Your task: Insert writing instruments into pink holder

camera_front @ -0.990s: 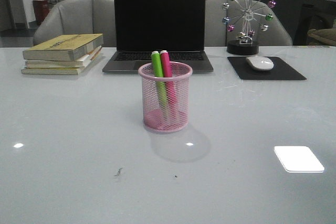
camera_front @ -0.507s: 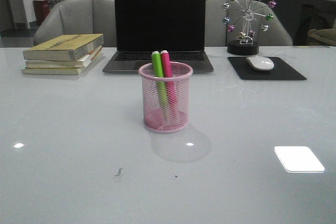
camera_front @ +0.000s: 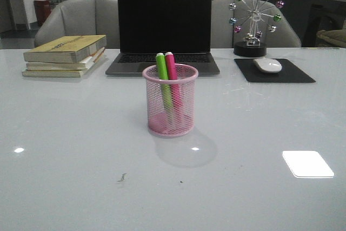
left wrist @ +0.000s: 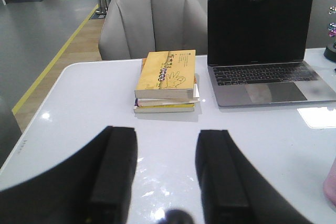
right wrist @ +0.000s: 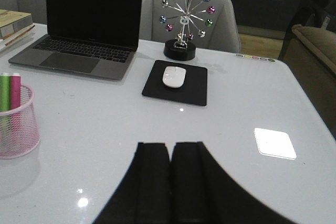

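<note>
Cup: the pink mesh cup (camera_front: 170,100) stands upright near the middle of the tabletop (camera_front: 75,133), in front of the laptop (camera_front: 164,28) and apart from it; the right wrist view shows it at one edge of the frame (right wrist: 18,124).
Green marker: the green marker (camera_front: 164,82) is inside the cup, leaning a little, its top above the rim; also seen in the right wrist view (right wrist: 5,94).
Pink marker: the pink marker (camera_front: 172,77) is inside the cup just beside the green one, on its right in the front view, top also above the rim (right wrist: 15,93).
Left tool: the left tool (left wrist: 167,174) is held over bare tabletop with a wide gap between its two black fingers (left wrist: 113,171); nothing is between them. It is not seen in the front view.
Right tool: the right tool (right wrist: 170,184) has its fingers (right wrist: 152,182) pressed together with only a thin seam between them, gripping nothing; it is well apart from the cup.
Books: a stack of books (camera_front: 66,55) lies on the far left of the tabletop, beside the laptop (left wrist: 167,80).
Mouse: a white mouse (camera_front: 267,65) rests on a black pad (camera_front: 292,74) to the right of the laptop.
Ornament: a wheel ornament (camera_front: 252,17) with coloured balls stands behind the pad.
Chairs: two grey chairs (camera_front: 75,17) sit behind the tabletop.
</note>
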Robot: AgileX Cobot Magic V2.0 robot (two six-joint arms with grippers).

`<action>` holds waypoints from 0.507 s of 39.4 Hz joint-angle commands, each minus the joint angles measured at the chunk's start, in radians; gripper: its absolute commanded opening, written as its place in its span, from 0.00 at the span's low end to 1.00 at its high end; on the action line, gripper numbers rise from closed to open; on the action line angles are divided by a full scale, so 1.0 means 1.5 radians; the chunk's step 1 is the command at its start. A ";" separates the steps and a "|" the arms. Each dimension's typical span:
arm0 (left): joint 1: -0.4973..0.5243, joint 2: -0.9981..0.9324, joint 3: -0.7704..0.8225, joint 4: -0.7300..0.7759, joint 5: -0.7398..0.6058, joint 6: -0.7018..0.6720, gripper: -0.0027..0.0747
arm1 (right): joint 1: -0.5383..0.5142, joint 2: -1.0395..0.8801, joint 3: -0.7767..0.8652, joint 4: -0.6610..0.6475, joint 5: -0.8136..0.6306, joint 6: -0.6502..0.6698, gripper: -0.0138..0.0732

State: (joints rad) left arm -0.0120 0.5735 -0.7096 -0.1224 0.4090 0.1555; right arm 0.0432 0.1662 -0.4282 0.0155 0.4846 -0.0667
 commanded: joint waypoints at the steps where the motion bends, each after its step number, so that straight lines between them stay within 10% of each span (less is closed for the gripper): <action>1: -0.003 0.001 -0.019 -0.006 -0.054 0.000 0.49 | 0.002 -0.019 0.010 0.005 -0.065 -0.003 0.22; 20: -0.003 0.001 -0.019 -0.006 -0.054 0.000 0.49 | 0.002 -0.131 0.181 0.034 -0.181 -0.003 0.22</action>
State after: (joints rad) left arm -0.0120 0.5735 -0.7096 -0.1224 0.4090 0.1555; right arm 0.0432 -0.0097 -0.1610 0.0649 0.3376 -0.0667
